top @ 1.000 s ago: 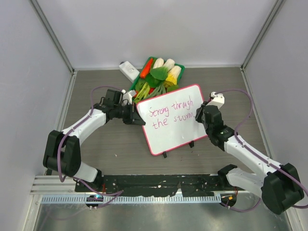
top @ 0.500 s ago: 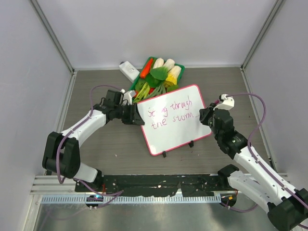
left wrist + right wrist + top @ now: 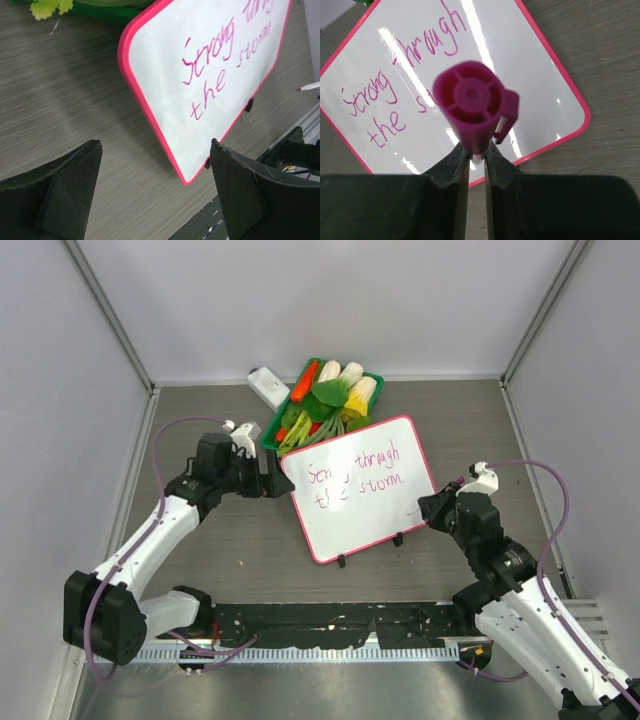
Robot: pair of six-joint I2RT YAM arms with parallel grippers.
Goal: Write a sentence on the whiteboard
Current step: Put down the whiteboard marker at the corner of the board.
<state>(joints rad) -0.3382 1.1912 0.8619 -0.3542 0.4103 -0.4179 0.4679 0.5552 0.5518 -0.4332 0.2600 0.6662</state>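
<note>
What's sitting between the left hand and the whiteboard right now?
Nothing visible. The left hand is open, and only bare table lies between it and the pink edge of the whiteboard.

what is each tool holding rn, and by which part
The right tool pinches a marker by its barrel, just beneath the magenta clipped cap that faces the wrist camera. The left tool is open, holding nothing.

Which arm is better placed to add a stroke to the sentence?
Right: the right gripper is shut on the magenta marker beside the whiteboard; the left gripper is open and empty.
</note>
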